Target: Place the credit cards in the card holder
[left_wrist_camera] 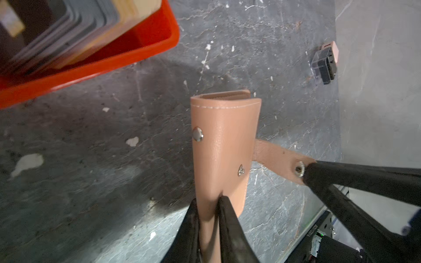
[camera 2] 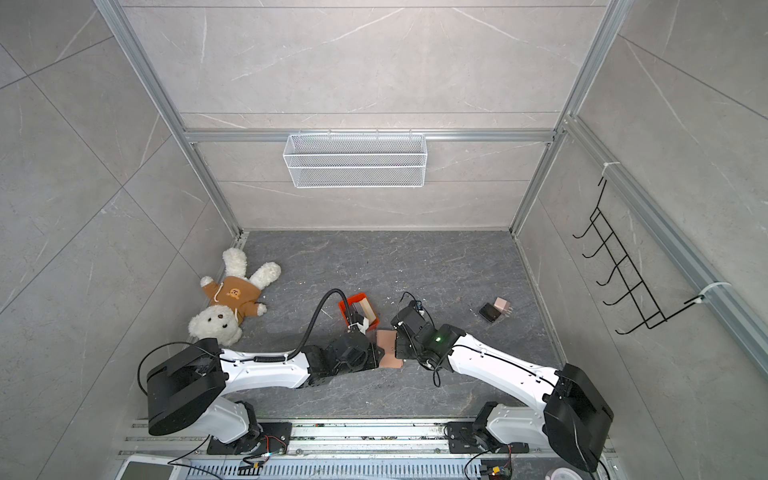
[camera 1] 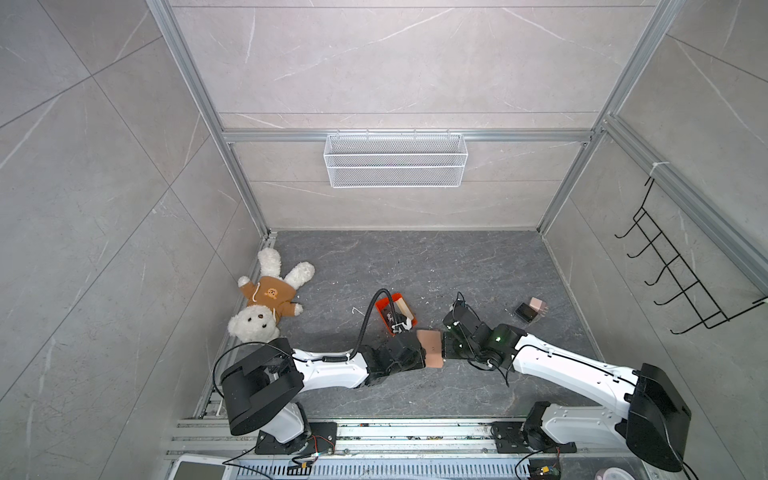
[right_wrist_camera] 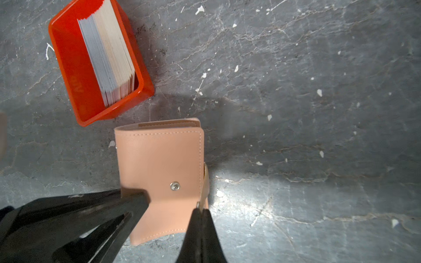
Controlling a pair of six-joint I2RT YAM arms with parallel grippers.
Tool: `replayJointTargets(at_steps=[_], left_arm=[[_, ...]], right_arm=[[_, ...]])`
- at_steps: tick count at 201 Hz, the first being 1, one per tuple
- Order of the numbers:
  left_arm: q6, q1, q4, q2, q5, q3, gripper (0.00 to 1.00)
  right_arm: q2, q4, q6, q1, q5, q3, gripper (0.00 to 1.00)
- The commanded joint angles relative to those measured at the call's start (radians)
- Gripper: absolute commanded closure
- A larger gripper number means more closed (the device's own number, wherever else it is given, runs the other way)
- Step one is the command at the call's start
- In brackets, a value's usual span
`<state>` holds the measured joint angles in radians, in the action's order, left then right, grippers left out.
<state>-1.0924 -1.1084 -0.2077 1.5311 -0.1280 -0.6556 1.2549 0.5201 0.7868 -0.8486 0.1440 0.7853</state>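
Observation:
The card holder (camera 1: 430,347) (camera 2: 388,349), a pinkish-tan folded wallet, hangs just above the dark floor between my two grippers. My left gripper (left_wrist_camera: 208,205) is shut on the fold of its cover (left_wrist_camera: 225,148). My right gripper (right_wrist_camera: 200,209) is shut on the strap tab by its metal snap, and pulls the tab away from the wallet body (right_wrist_camera: 159,164). The wallet is still folded, so its sleeves are hidden. The credit cards (right_wrist_camera: 107,52) (left_wrist_camera: 68,29) stand as a stack on edge in an orange-red tray (right_wrist_camera: 68,68) (camera 1: 384,316) just behind the wallet.
A white teddy bear (camera 1: 266,299) in a brown hoodie lies at the far left. A small black-and-pink block pair (camera 1: 532,311) sits to the right. A white wire basket (camera 1: 395,160) hangs on the back wall and a black hook rack (camera 1: 673,266) on the right wall.

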Motion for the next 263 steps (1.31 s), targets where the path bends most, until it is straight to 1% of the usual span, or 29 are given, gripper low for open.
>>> replayJointTargets(at_steps=[1, 16, 56, 104, 171, 192, 224, 263], left_arm=[[-0.058, -0.004, -0.038, -0.024, -0.01, 0.035, 0.78], [-0.07, -0.003, -0.049, -0.036, -0.01, 0.06, 0.74], [-0.08, -0.004, -0.045, -0.08, -0.01, 0.093, 0.61], [-0.081, -0.004, -0.082, -0.123, 0.038, 0.111, 0.43], [-0.093, -0.004, -0.111, -0.156, 0.044, 0.142, 0.38], [-0.09, -0.004, -0.113, -0.165, 0.043, 0.144, 0.32], [-0.075, -0.004, -0.1, -0.182, 0.041, 0.14, 0.27], [-0.073, -0.004, -0.076, -0.18, 0.038, 0.13, 0.26]], right_arm=[[0.008, -0.013, 0.005, -0.025, 0.005, 0.014, 1.0], [0.016, -0.021, 0.006, -0.04, 0.002, 0.019, 1.0], [0.029, -0.009, -0.002, -0.08, 0.013, 0.056, 1.0], [0.036, 0.025, -0.002, -0.122, 0.04, 0.103, 1.0], [0.049, 0.055, -0.008, -0.149, 0.072, 0.139, 1.0], [0.055, 0.061, -0.011, -0.155, 0.077, 0.145, 1.0], [0.063, 0.066, -0.015, -0.159, 0.081, 0.152, 1.0], [0.067, 0.067, -0.019, -0.164, 0.083, 0.161, 1.0]])
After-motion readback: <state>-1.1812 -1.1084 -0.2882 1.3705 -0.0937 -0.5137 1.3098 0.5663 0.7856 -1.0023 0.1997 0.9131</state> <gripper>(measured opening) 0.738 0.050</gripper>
